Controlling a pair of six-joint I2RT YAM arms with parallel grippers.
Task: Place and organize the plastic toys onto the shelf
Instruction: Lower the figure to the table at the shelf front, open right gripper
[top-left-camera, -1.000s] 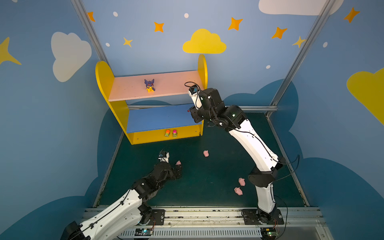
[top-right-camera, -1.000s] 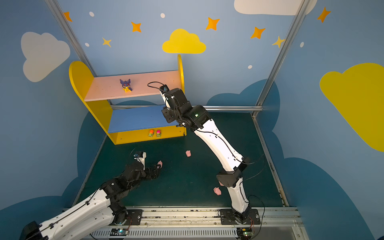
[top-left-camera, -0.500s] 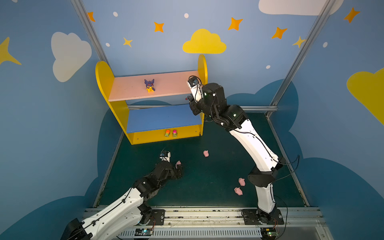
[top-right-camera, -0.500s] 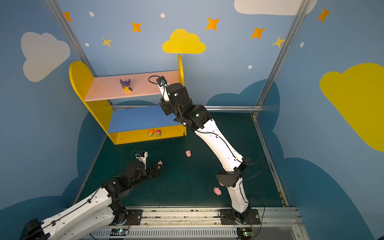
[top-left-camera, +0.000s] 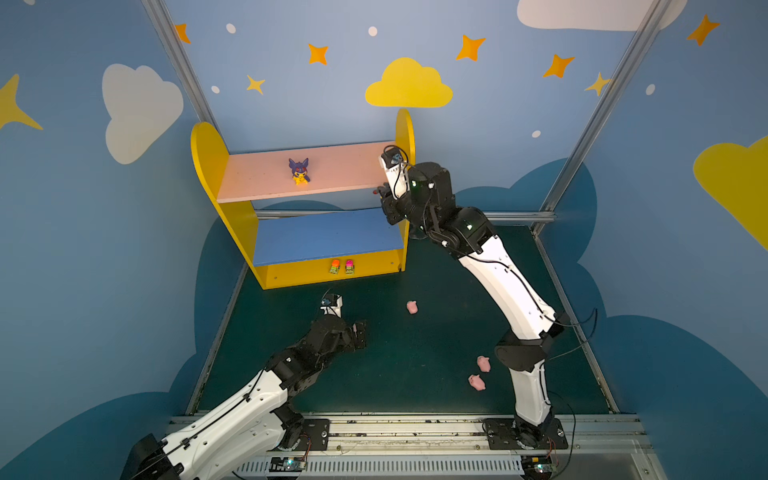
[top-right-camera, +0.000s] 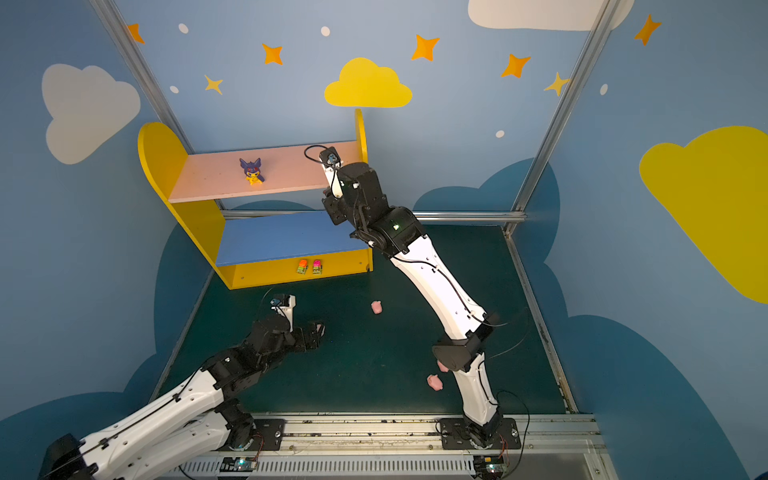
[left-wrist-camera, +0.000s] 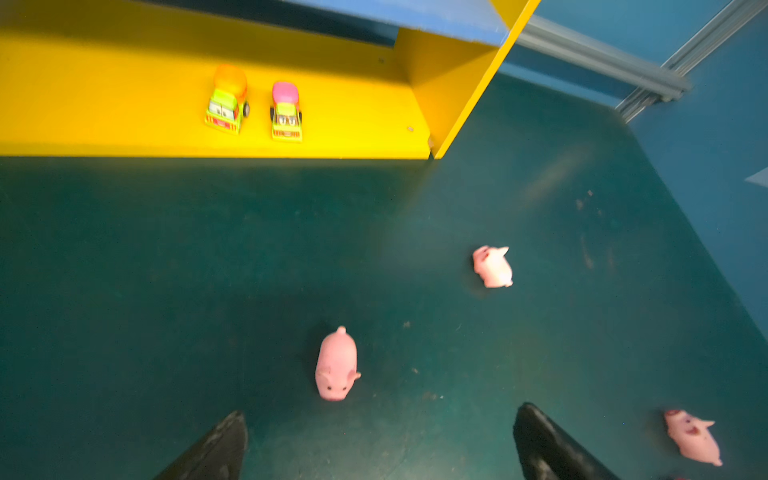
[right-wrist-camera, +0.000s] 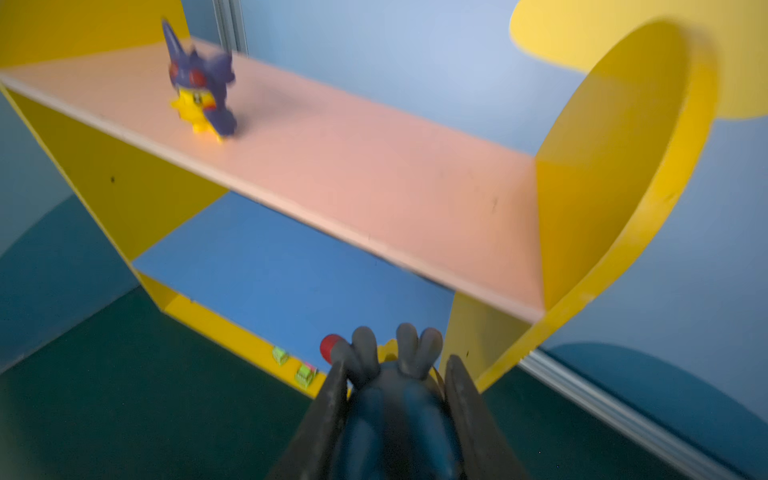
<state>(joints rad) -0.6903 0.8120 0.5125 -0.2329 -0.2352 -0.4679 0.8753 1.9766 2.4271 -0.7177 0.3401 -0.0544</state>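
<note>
Two arms work the toy shelf (top-left-camera: 208, 153): the right gripper (right-wrist-camera: 395, 365) clamps a blue-hooded figurine (right-wrist-camera: 395, 419) beside the pink upper board (top-left-camera: 257, 183), where a purple-hooded figurine (top-left-camera: 299, 171) stands; the left gripper (left-wrist-camera: 380, 415), jaws spread wide, hovers near a pink pig (left-wrist-camera: 336, 365) on the green floor (left-wrist-camera: 166, 291).

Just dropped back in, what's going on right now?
The right end effector is shut on a blue-hooded figurine by the right end of the pink upper board, not yet set down. A second figurine stands on that board, and the orange-topped car and pink-topped car sit on the yellow base. The left end effector is open over the floor, a pig just ahead of it. Three more pigs lie loose.
</note>
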